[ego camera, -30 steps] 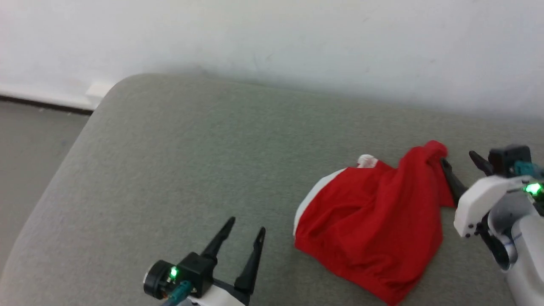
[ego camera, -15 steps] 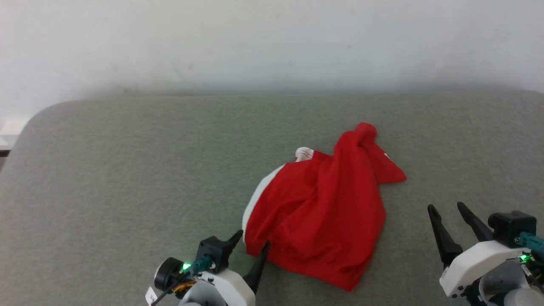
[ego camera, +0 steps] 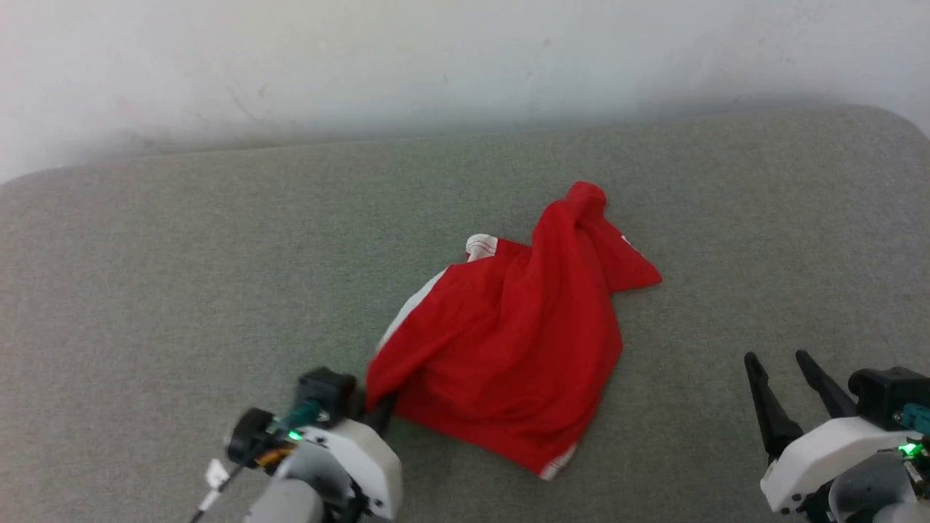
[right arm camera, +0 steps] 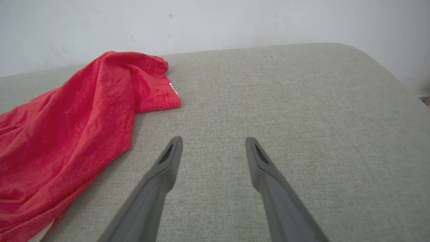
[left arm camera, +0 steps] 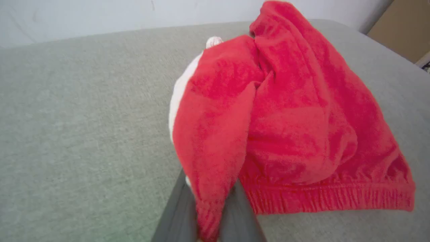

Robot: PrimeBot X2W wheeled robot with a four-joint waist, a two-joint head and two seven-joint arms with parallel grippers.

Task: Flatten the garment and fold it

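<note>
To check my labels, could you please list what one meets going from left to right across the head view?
left hand → red shorts → right hand

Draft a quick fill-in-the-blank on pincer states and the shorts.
1. The left pincer is ___ on a corner of the red shorts.
2. The right pincer is ___, holding nothing, above the grey cushion.
3. The side stripe on the shorts is ___.
Missing words: shut; open; white.
</note>
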